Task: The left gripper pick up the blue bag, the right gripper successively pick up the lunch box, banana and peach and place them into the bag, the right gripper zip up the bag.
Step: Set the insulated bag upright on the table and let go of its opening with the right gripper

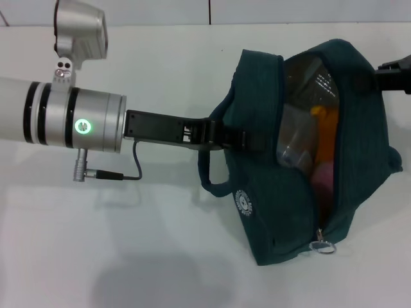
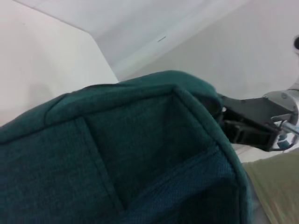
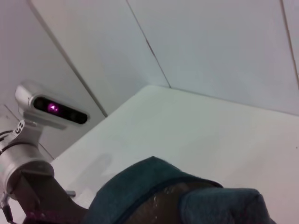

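The blue bag (image 1: 282, 192) lies at the right of the white table, its top zipper open. Inside it I see the clear lunch box (image 1: 300, 131), the orange-yellow banana (image 1: 325, 138) beside it and the pink peach (image 1: 323, 176) below them. The metal zipper pull (image 1: 323, 245) hangs at the near end of the opening. My left gripper (image 1: 241, 139) reaches in from the left and is shut on the bag's side by a loop handle (image 1: 209, 179). My right gripper (image 1: 393, 74) sits at the far right edge, by the bag's far end (image 2: 187, 93). The bag's teal fabric (image 3: 154, 191) also shows in the right wrist view.
The bag's round white logo (image 1: 243, 203) faces up. A black cable (image 1: 119, 174) hangs under the left arm's silver cylinder (image 1: 77, 122). The left arm's wrist camera (image 3: 51, 109) glows purple. Bare white table (image 1: 128, 256) lies in front and to the left.
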Available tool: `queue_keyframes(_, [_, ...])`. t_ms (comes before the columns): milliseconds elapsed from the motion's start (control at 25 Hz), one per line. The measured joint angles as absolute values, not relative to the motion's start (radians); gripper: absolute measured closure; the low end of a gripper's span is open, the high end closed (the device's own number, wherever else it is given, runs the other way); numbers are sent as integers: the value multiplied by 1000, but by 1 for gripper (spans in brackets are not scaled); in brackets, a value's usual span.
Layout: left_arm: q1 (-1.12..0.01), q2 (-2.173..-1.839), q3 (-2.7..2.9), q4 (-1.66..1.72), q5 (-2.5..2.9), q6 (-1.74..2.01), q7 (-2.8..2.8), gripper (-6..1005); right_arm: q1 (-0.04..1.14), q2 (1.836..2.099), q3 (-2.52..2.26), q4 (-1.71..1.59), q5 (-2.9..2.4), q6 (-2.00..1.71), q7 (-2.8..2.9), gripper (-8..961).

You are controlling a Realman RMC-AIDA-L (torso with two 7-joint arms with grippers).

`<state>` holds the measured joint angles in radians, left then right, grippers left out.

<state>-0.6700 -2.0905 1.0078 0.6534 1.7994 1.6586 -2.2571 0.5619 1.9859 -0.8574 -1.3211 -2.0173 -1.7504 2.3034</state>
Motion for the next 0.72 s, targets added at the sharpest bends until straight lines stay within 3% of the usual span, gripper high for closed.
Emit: queue_keyframes(720, [-673, -2092, 1004, 616, 1796, 1625, -2231, 968, 570, 1981, -856, -1242, -2008, -1719, 2238, 878])
